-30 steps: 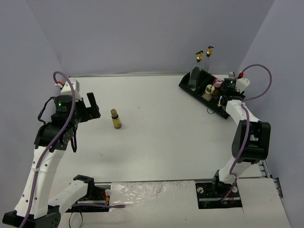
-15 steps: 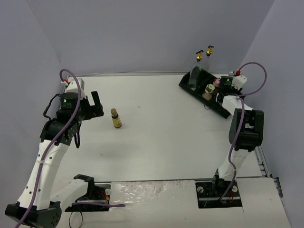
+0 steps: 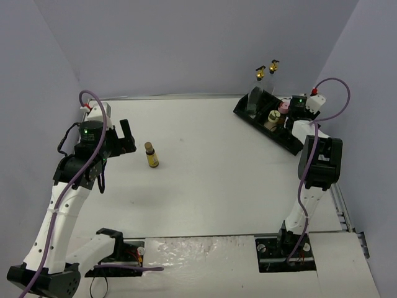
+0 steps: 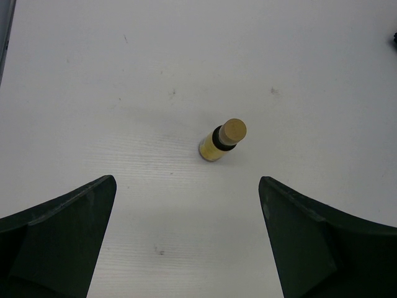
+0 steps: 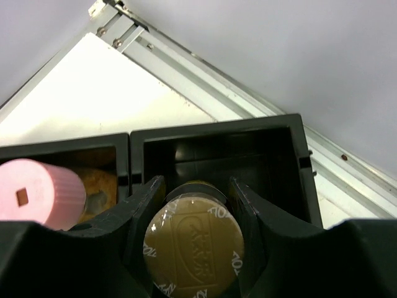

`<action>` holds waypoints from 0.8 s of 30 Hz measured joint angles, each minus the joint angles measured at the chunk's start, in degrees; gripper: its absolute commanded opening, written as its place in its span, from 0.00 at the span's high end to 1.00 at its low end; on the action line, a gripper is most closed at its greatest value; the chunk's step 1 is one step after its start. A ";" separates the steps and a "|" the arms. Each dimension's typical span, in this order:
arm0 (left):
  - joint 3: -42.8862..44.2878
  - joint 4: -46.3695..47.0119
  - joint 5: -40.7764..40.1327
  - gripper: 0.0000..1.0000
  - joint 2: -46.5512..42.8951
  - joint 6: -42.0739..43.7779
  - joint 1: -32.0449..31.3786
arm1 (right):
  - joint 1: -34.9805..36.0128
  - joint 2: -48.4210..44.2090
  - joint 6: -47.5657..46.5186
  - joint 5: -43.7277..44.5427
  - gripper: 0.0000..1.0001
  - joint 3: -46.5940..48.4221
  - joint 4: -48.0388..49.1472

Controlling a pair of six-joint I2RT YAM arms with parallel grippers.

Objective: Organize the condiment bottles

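1. Reaches farther back over the black tray [image 5: 217, 133] than a second ago on the right; sits slightly nearer the lone bottle on the left.
2. Grips a brown-capped amber bottle [image 5: 192, 248] in the right claw [image 5: 195, 205], upright at the tray's end compartment, beside the pink-capped bottle [image 5: 40, 189].
3. Keeps the left claw [image 4: 186, 186] spread wide, holding nothing.
4. Faces the second amber bottle [image 4: 222, 141], upright on the tabletop [image 3: 205, 174], straight ahead of the left claw, apart from it; far nearer the left arm.

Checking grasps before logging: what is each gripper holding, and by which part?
The right gripper holds a brown-capped amber bottle, jaws clamped either side of its neck, over the end compartment of the black tray. The left gripper holds nothing.
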 measured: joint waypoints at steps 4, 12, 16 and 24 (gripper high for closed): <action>0.00 0.02 0.01 0.03 0.03 0.00 0.00 | -0.64 0.49 0.00 0.51 1.00 0.94 -0.01; 0.00 0.02 0.01 0.03 0.29 0.00 0.00 | -1.92 2.88 0.34 0.79 1.00 2.71 -0.03; 0.00 0.04 -0.01 0.03 0.44 0.00 0.00 | -2.27 3.80 0.64 0.83 0.99 3.03 -0.43; -0.04 0.08 -0.01 0.03 0.46 -0.01 0.00 | -2.33 4.21 1.33 0.37 0.82 4.14 -1.63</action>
